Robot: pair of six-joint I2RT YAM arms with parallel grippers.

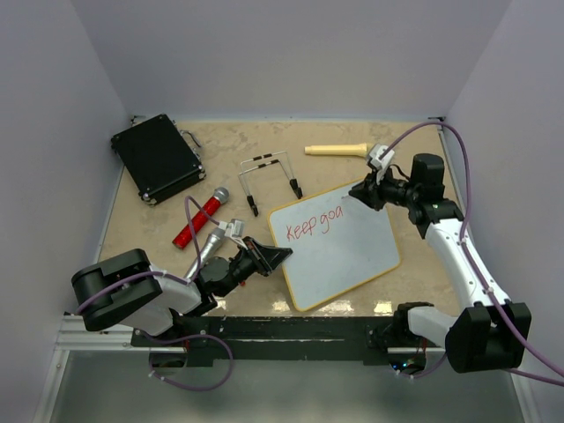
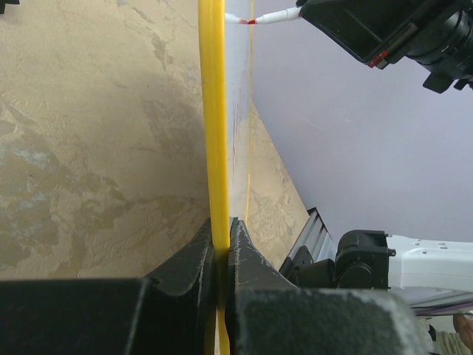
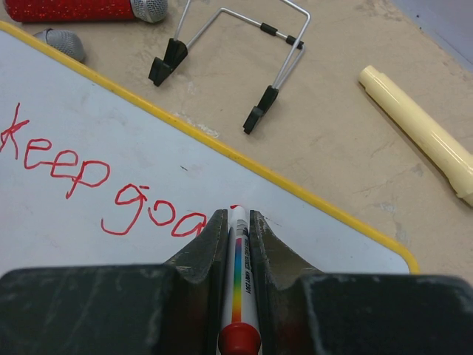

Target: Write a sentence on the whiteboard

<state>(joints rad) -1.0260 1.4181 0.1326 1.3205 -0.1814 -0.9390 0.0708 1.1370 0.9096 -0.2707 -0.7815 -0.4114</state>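
The whiteboard [image 1: 352, 257] lies tilted on the table, white with a thin yellow frame [image 2: 212, 111]. Red handwriting, the sentence [image 1: 313, 226], reads "Keep goa" [image 3: 111, 194] along its upper part. My left gripper [image 1: 280, 256] is shut on the board's left edge, and the yellow frame sits pinched between its jaws [image 2: 222, 238]. My right gripper [image 1: 361, 192] is shut on a white marker [image 3: 238, 274] with a rainbow stripe and a red end. The marker's red tip touches the board just right of the last "a". The marker [image 2: 270, 16] also shows far off in the left wrist view.
A black case [image 1: 157, 157] sits at the back left. A red microphone [image 1: 201, 218] and a silver one [image 1: 207, 248] lie left of the board. A wire stand [image 1: 269, 176] and a cream tube [image 1: 337, 151] lie behind it.
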